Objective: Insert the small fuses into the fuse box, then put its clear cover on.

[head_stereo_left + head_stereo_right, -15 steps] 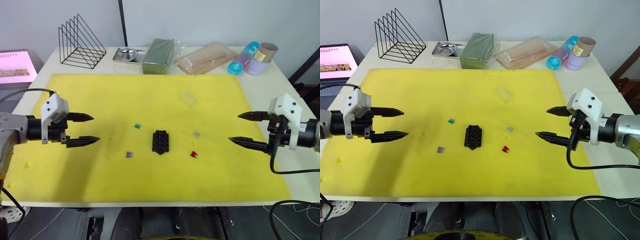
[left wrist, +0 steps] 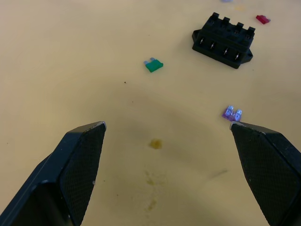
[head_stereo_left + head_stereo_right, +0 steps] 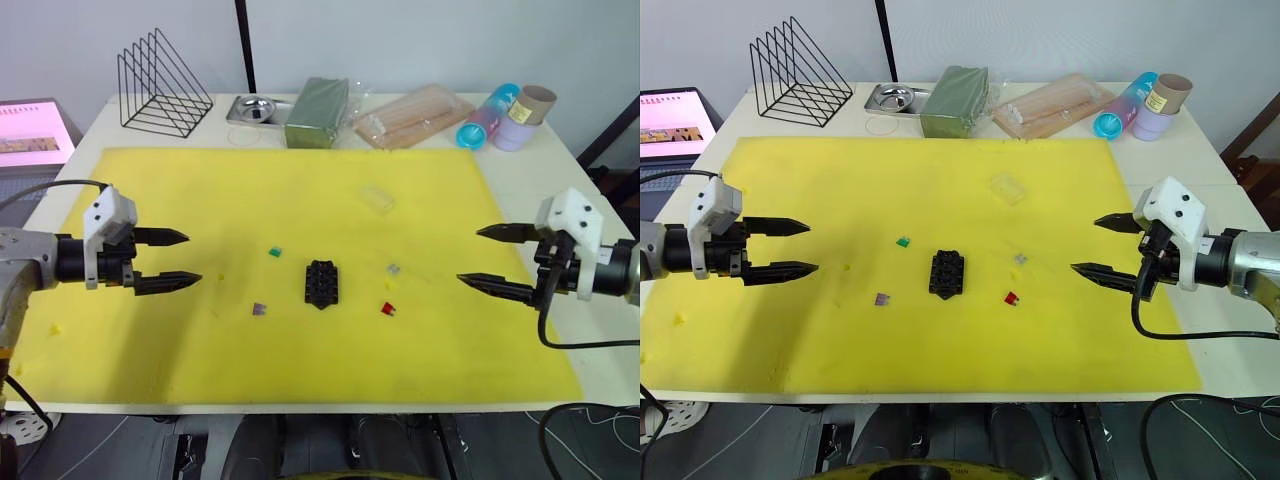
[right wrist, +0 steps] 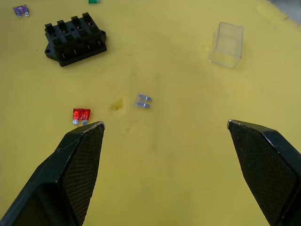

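Left gripper: over left side of yellow mat, two black tapered fingers with cross-hatched pads, spread wide, holding nothing.
Right gripper: over right side of mat, same build, spread wide, empty.
Mat: yellow foam sheet, matte, lightly stained, covering most of white table.
Fuse box: mid-mat between the grippers, black moulded plastic, rectangular, ridged top with row of slots, slots showing no fuses.
Purple fuse: left of box, nearest the left gripper, translucent, two metal prongs.
Green fuse: left of box, farther back, blocky.
Red fuse: right of box, near side, translucent, two prongs.
Grey fuse: right of box, just beyond red, pale.
Cover: far right of box, well apart, clear glassy rectangular cap, lying loose on mat.
Far table edge, left to right: black wire rack; steel tray, shallow, holding small round dish; dark green block; clear bag of pale sticks; blue, lilac and tan tubes lying together.
Screen: lit, off table's left.
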Robot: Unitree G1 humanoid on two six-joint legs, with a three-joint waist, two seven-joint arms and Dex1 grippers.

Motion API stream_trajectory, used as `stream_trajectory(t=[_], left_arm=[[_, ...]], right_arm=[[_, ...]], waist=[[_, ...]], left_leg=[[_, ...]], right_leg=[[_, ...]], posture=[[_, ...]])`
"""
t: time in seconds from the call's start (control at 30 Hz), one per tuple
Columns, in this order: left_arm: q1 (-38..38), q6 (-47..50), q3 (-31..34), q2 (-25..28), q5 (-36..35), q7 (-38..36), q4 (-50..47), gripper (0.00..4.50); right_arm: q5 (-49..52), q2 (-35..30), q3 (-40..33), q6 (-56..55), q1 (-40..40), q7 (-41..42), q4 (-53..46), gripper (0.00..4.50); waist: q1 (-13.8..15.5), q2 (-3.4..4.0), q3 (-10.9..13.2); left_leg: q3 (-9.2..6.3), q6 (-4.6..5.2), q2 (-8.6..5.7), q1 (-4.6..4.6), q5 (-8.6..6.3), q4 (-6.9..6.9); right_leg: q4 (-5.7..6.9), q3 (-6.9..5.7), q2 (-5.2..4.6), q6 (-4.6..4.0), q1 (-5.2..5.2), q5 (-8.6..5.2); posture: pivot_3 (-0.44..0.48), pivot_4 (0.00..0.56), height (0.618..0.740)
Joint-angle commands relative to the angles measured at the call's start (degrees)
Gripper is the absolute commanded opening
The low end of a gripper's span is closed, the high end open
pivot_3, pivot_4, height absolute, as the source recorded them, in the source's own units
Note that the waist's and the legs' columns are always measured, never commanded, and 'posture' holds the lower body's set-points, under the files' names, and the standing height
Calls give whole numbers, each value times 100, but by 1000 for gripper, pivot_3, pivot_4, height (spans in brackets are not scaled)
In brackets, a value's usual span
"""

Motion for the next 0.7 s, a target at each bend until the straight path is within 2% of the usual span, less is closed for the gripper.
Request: stream_trajectory(t=[0.03,0.2,0.43,0.7], left_arm=[[-87,-40,65,34,0,7,-43,4500],[-167,123,87,-97,-86,139,-13,4500],[126,256,-17,-86,-155,-101,-158,4500],[320,1903,-122,-204,-1035,-13,-728,4500]], right_arm=[[75,-8,-147,-15,-80,-30,-101,4467],[51,-17,-88,-17,-174,-41,-20,4467],[140,70,67,44,-402,-99,-66,4467],[286,404,789,164,-1178,-293,-349,4467]], waist=[[0,0,0],[4,0,0],[-13,1,-1],[-12,1,0]], left_leg=[[0,0,0,0,0,0],[-1,0,0,0,0,3],[0,0,0,0,0,2],[-4,0,1,0,0,4]], right_leg=[[0,0,0,0,0,0],[3,0,0,0,1,0],[4,0,0,0,0,0],[5,0,0,0,0,0]], posture=[[0,150,740],[0,150,740],[0,150,740],[0,150,740]])
